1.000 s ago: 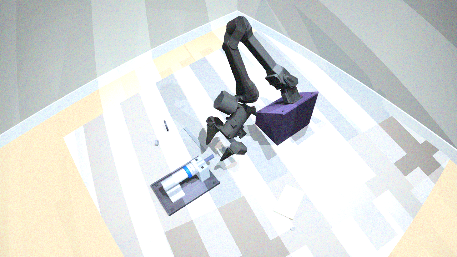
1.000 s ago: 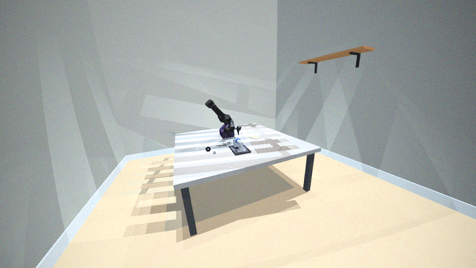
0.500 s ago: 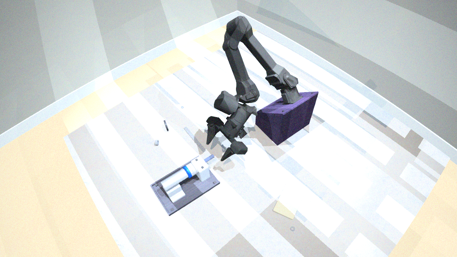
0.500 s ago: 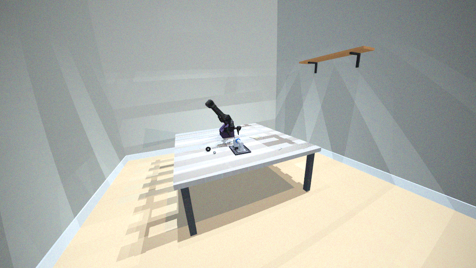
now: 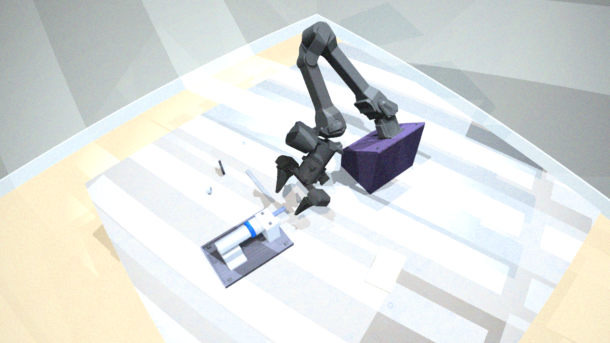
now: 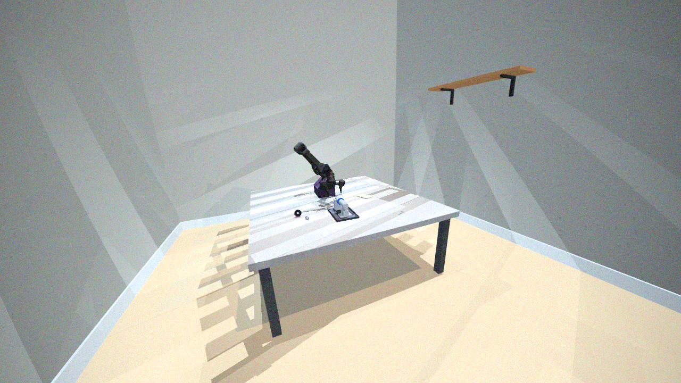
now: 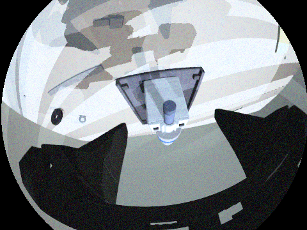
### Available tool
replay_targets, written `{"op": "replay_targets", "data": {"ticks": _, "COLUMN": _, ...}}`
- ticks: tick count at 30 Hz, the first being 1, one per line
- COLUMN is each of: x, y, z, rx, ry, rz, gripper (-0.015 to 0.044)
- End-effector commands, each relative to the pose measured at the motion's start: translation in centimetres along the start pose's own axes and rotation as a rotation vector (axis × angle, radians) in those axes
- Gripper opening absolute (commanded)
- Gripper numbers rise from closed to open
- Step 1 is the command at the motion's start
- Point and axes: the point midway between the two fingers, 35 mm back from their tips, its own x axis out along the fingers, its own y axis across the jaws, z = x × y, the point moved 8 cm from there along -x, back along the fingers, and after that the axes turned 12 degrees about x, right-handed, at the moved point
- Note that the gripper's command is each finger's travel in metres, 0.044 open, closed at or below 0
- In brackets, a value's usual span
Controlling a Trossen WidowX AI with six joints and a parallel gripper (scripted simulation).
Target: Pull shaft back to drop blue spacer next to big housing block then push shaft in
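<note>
A white assembly stands on a dark base plate [image 5: 260, 257] [image 7: 188, 75]. A long white cylinder [image 5: 232, 238] lies at one end, and a white block [image 5: 272, 232] [image 7: 163, 96] stands at the other. The blue spacer [image 5: 250, 229] [image 6: 340, 200] [image 7: 168, 142] is up on the assembly, between the long cylinder and pale rings beside the block. The bluish-grey shaft [image 5: 279, 211] [image 7: 169, 112] sticks out of the block towards my gripper [image 5: 286, 203] [image 7: 173, 120]. The gripper is open and empty, its fingertips either side of the shaft's line, just off its free end.
A black ring [image 5: 221, 167] [image 6: 295, 213] [image 7: 53, 117], a small pale ring [image 5: 208, 190] and a flat grey strip [image 5: 259, 185] [image 7: 75, 80] lie beside the assembly. A thin pale tile [image 5: 386, 269] lies on the other side. The arm stands on a purple pedestal [image 5: 394, 164].
</note>
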Motion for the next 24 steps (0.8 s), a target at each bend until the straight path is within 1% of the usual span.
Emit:
{"op": "replay_targets", "data": {"ticks": 1, "x": 0.4, "y": 0.0, "z": 0.0, "rx": 0.001, "ry": -0.001, "rz": 0.001, "gripper": 0.044}}
{"op": "replay_targets", "data": {"ticks": 24, "x": 4.0, "y": 0.1, "z": 0.1, "rx": 0.001, "ry": 0.001, "rz": 0.003, "gripper": 0.044}}
